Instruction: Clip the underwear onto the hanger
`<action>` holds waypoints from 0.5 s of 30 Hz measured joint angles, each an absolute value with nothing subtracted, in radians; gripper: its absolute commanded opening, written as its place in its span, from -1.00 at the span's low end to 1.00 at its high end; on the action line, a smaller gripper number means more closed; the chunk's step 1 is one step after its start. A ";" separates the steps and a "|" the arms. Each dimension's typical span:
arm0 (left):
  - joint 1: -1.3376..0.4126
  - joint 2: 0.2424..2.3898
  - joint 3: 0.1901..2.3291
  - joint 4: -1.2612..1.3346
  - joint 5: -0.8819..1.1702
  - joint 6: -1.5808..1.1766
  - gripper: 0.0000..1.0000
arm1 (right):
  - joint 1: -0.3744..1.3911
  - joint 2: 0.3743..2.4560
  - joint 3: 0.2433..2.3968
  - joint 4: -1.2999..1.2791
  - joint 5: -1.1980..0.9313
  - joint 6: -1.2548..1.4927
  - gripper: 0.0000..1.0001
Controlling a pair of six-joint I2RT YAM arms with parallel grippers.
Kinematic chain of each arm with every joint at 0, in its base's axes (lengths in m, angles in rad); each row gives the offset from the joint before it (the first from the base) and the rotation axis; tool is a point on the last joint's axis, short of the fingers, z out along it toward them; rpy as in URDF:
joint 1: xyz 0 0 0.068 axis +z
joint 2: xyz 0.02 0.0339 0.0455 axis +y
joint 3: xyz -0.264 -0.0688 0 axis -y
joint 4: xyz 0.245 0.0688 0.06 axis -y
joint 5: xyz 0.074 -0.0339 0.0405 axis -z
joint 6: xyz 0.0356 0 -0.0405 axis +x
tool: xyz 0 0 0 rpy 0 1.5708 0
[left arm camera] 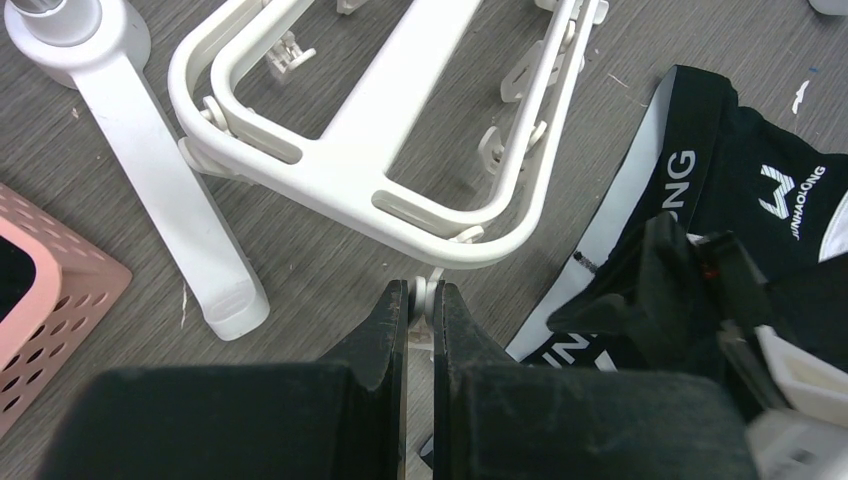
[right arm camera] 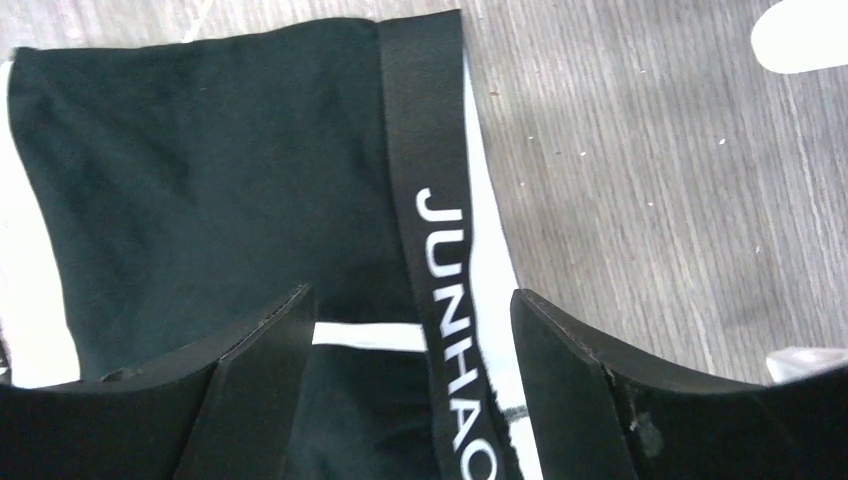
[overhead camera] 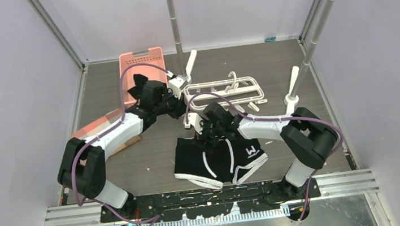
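**Overhead and wrist views, clipping stage.** The underwear [overhead camera: 220, 162] is laid flat on the counter [overhead camera: 272, 65] toward the 6 o'clock edge, between the two arm bases. Its lettered waistband [right arm camera: 440, 230] is turned to 12 o'clock, where the hanger [overhead camera: 223, 90] is held up off the counter. Garment and frame are seen near each other but apart, and no cloth is yet caught in any clip.

The left tool [left arm camera: 420, 300] is shown pressed together on one small clip [left arm camera: 424, 290] hanging from the frame's near rail. This pinch is judged to serve two ends: the frame is steadied, and the clip's mouth is spread. The right tool [right arm camera: 410, 305] is held with its jaws apart, one on each side of the waistband and just above the cloth; nothing is gripped by it. That stance is judged a preparation for taking the band, the firmest part to be fed into a clip.

**Edges and room.** In the right wrist view the band's white-piped edge is exposed toward 3 o'clock, with bare counter beyond it. In the overhead view the path from garment to pinched clip runs toward 11 o'clock; it is short but crowded by both wrists. In the left wrist view a white stand foot [left arm camera: 170, 220] lies at 9 o'clock of the hanger, with the pink basket [left arm camera: 40, 300] farther out toward 8 o'clock. Open counter is left mainly at 3 o'clock of the frame.
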State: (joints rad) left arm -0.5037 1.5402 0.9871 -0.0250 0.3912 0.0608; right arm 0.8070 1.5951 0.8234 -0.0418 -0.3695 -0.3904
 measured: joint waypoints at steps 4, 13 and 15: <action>-0.504 1.540 0.987 -0.028 0.388 0.061 -1.00 | 0.791 1.654 0.843 -0.004 -0.364 -0.395 0.47; -0.504 1.540 0.987 -0.028 0.388 0.064 -0.99 | 0.768 1.668 0.867 0.056 -0.368 -0.376 0.43; -0.504 1.540 0.987 -0.028 0.388 0.064 -0.99 | 0.768 1.676 0.873 0.061 -0.368 -0.372 0.42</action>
State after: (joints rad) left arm -0.5037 1.5402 0.9871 -0.0280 0.3878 0.0639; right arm 0.7677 1.6764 0.8730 0.0608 -0.3683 -0.3717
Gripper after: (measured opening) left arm 0.053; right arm 0.716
